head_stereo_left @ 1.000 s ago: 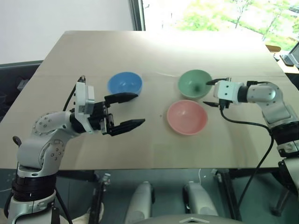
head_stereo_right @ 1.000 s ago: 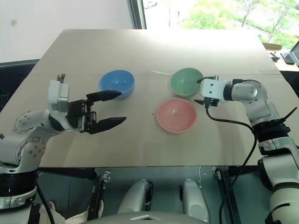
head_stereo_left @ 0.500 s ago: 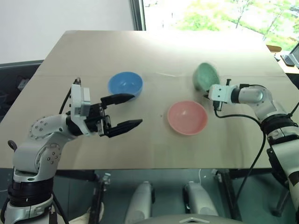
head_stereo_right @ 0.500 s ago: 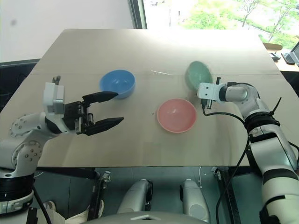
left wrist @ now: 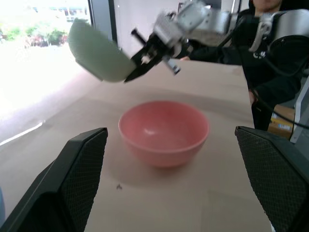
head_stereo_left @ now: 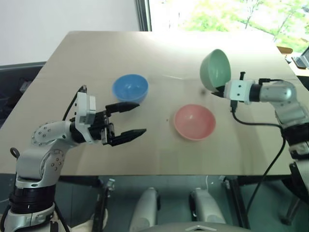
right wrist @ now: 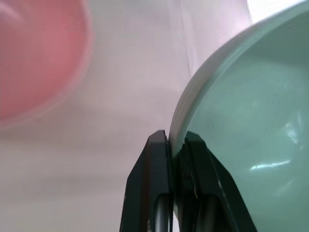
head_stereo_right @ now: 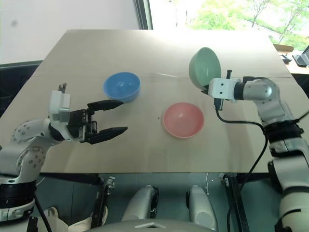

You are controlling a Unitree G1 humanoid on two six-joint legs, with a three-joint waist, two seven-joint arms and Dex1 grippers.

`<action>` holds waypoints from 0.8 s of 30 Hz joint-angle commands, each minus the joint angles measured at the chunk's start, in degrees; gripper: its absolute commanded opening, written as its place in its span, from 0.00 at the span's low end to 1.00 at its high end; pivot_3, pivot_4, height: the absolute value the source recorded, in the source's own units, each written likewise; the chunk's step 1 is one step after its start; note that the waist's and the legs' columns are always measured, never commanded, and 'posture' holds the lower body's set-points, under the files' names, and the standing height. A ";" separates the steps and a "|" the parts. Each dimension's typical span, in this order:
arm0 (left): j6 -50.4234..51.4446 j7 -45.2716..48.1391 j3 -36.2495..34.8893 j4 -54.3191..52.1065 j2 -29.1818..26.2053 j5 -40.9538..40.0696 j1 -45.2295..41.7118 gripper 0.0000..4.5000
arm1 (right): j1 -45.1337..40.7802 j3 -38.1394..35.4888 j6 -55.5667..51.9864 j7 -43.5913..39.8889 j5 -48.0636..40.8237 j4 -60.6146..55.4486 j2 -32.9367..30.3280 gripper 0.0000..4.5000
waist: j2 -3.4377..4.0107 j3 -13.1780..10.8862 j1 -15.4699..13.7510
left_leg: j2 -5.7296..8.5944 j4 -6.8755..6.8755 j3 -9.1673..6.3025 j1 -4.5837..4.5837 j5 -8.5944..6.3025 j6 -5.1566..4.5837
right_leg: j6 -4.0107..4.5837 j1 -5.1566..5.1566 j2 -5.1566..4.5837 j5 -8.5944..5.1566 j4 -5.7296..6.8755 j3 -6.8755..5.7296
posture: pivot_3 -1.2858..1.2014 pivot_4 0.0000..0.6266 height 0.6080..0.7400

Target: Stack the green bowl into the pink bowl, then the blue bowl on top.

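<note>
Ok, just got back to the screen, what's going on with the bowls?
The right gripper is pinching the green bowl by its rim and holds it tilted in the air, beyond the pink bowl, which sits empty on the table. The blue bowl is untouched. The left gripper hovers open near it, holding nothing. Nothing is stacked yet.

Table: light wood-coloured top, wide, with a faint seam running across it.
Mark on table: thin pale streak on the surface, far half.
Wall: plain white, behind the table's far left.
Window frame: dark upright post beside the wall.
Window: bright, green trees outside.
Person: dark clothing, at the table's edge in the left wrist view.
</note>
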State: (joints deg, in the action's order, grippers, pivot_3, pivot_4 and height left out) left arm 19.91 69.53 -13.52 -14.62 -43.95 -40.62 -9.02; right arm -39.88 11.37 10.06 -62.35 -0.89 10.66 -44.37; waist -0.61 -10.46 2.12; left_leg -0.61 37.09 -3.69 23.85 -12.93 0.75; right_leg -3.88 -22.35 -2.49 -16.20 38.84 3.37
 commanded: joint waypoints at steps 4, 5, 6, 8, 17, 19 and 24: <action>-0.79 6.00 -2.57 4.27 -2.61 -1.62 -0.83 1.00 | 10.24 -2.57 -23.99 0.15 -7.90 -32.47 -3.66 0.01 | 0.00 0.00 0.17 | 0.00 0.07 0.02 -0.09 0.00 0.00 | -0.01 0.04 0.00 0.00 0.09 0.00 | 0.52 0.24 1.00; -1.24 6.96 -2.43 5.14 -3.11 -1.15 -1.22 1.00 | 10.80 -1.96 -26.93 0.48 -8.34 -34.50 -3.47 0.01 | 0.00 0.00 0.18 | -0.01 0.07 0.02 -0.15 0.00 0.00 | 0.00 0.08 0.02 0.00 0.10 -0.01 | 0.52 0.24 1.00; -1.75 7.85 -2.16 6.21 -3.49 -0.65 -1.78 1.00 | 11.09 -0.93 -27.90 0.64 -7.41 -35.16 -3.30 0.08 | 0.00 0.00 0.17 | -0.01 0.07 0.01 -0.15 0.00 0.00 | 0.00 0.08 0.02 0.00 0.10 -0.01 | 0.52 0.24 1.00; -2.71 9.24 -1.34 7.53 -3.88 0.33 -2.79 1.00 | 11.90 0.36 -32.52 -0.35 -7.77 -36.86 -4.14 0.22 | 0.00 0.00 0.12 | -0.01 0.10 0.01 -0.14 0.00 0.00 | 0.00 0.09 0.03 0.00 0.08 -0.03 | 0.52 0.24 1.00; -6.62 2.07 1.81 9.00 -0.89 7.76 -7.18 1.00 | 13.48 -12.74 -42.71 6.86 -15.68 -41.47 -2.06 0.88 | -0.03 0.01 -0.24 | 0.02 0.09 -0.02 -0.03 0.00 0.00 | -0.01 0.05 -0.01 0.00 0.03 -0.07 | 0.52 0.24 1.00; -8.11 -1.46 2.66 8.51 0.00 11.07 -8.51 1.00 | 15.59 -17.32 -45.35 10.14 -18.59 -44.24 -0.06 0.88 | -0.05 0.01 -0.29 | 0.02 0.09 -0.07 -0.02 0.00 0.00 | -0.01 0.07 0.00 0.00 0.04 -0.10 | 0.52 0.24 1.00; -9.81 -13.45 6.53 5.77 0.47 23.73 -12.55 1.00 | 20.35 -22.83 -51.45 18.02 -26.61 -52.78 6.07 0.88 | -0.06 0.02 -0.33 | 0.03 0.07 -0.09 -0.02 0.00 0.00 | -0.01 0.09 0.00 0.00 0.03 -0.12 | 0.52 0.24 1.00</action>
State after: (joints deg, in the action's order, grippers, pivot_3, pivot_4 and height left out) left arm 10.87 61.02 -8.04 -6.10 -43.08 -21.53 -19.46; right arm -19.44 -9.36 -40.02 -47.54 -24.45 -37.73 -39.64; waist -0.67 -10.44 1.78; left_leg -0.58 37.17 -3.78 23.83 -12.93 0.75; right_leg -3.89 -22.26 -2.49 -16.19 38.88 3.25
